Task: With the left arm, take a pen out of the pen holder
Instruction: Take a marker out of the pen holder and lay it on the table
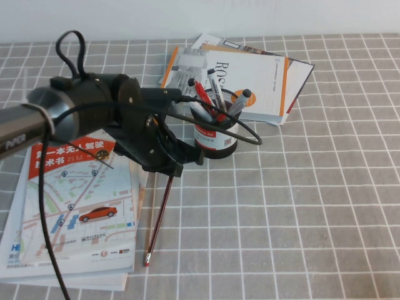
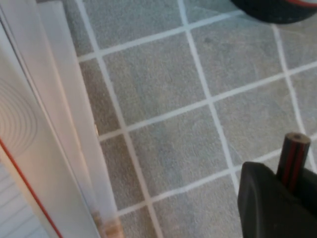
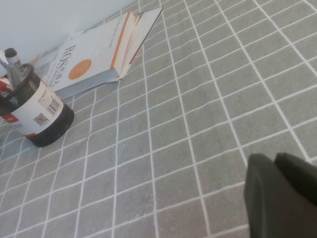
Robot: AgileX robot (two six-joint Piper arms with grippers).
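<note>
The left claw (image 1: 167,164) hangs low over the surface (image 1: 300,206), clamped on a dark red pen (image 1: 159,220) that slants down beside the map book (image 1: 75,206), near the pen holder (image 1: 215,140). The right claw (image 3: 277,193), closed and empty, hovers well apart.

1. High camera looked down from the robot's side, well back
2. Left wrist camera, close above the tablecloth (image 2: 163,148), shared the pencil (image 1: 160,215)
3. Right wrist camera, low, shared the pen holder (image 3: 42,116) at the pencil's 1 o'clock
</note>
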